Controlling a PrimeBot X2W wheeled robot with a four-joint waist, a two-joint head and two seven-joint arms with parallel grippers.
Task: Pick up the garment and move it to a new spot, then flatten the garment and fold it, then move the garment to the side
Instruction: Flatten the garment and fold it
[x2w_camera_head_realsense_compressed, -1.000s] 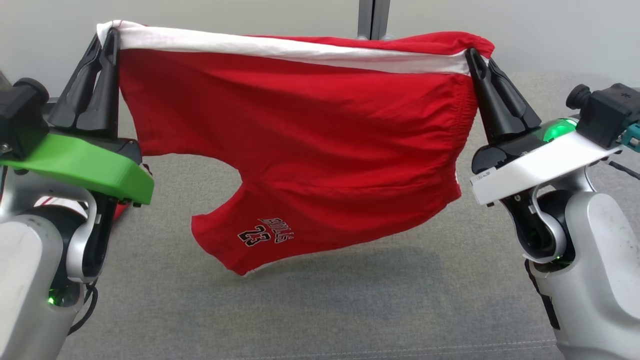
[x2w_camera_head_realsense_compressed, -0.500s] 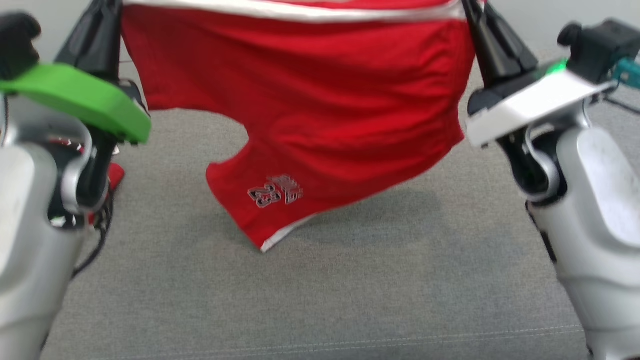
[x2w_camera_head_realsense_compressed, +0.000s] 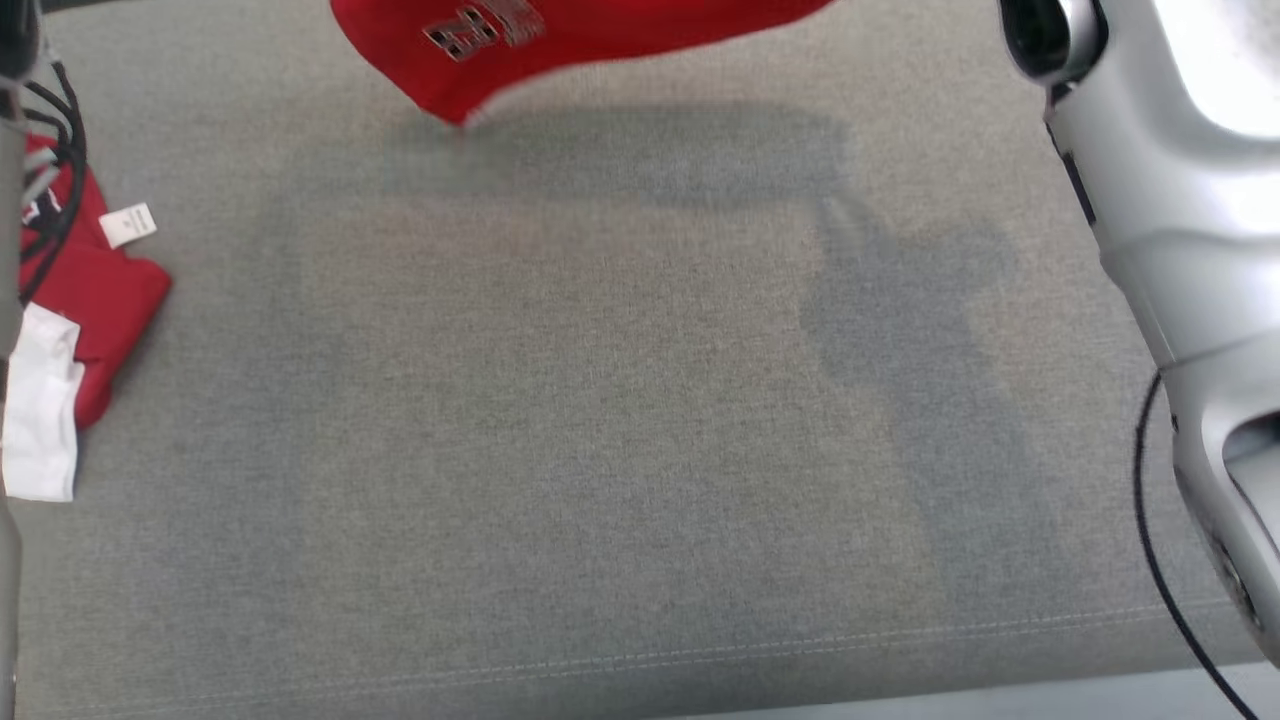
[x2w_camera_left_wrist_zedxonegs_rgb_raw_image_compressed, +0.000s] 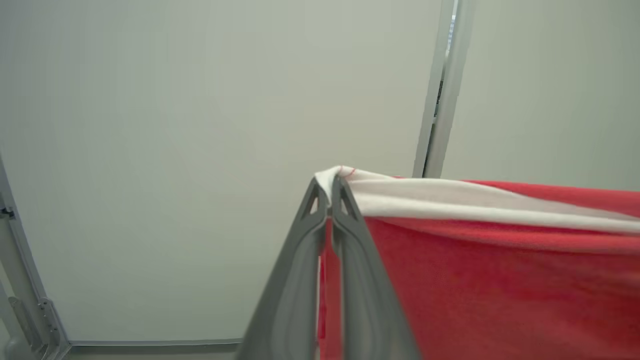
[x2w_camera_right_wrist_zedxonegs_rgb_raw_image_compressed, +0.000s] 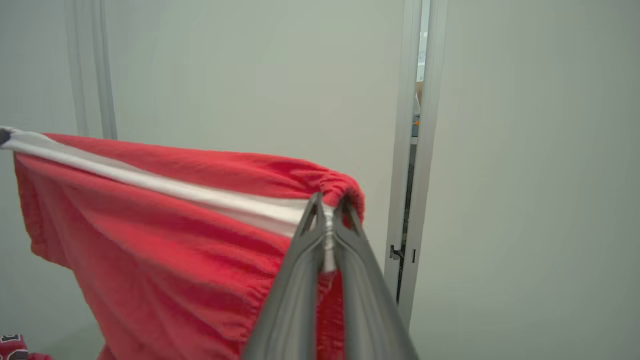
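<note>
At the far left of the head view a second red-and-white garment (x2w_camera_head_realsense_compressed: 75, 300) lies bunched on the grey padded surface (x2w_camera_head_realsense_compressed: 600, 450); a second ago it was barely visible behind the left arm. The whole picture has shifted, so this is the head tipping down, and the arms have moved the shorts too.

The left gripper (x2w_camera_left_wrist_zedxonegs_rgb_raw_image_compressed: 330, 192) is clamped tight on one top corner of the red shorts (x2w_camera_left_wrist_zedxonegs_rgb_raw_image_compressed: 500, 280), white trim pinched between its fingertips, as it was a second ago. The shorts hang in the air, spread between the two grippers. In the head view their lower leg with the printed number (x2w_camera_head_realsense_compressed: 470, 30) dangles at the top edge, clear of the surface, over a shadow (x2w_camera_head_realsense_compressed: 620, 150).

The right gripper (x2w_camera_right_wrist_zedxonegs_rgb_raw_image_compressed: 327, 205) is closed just as firmly on the gathered waistband corner at the other end. Its pale forearm (x2w_camera_head_realsense_compressed: 1180, 200) stands at the right of the head view.

The grip looks unchanged while the gaze has dropped to the bare stretch of surface. That suggests the pick-up is done and a laying-down spot is being sought, with flattening and folding yet to come
</note>
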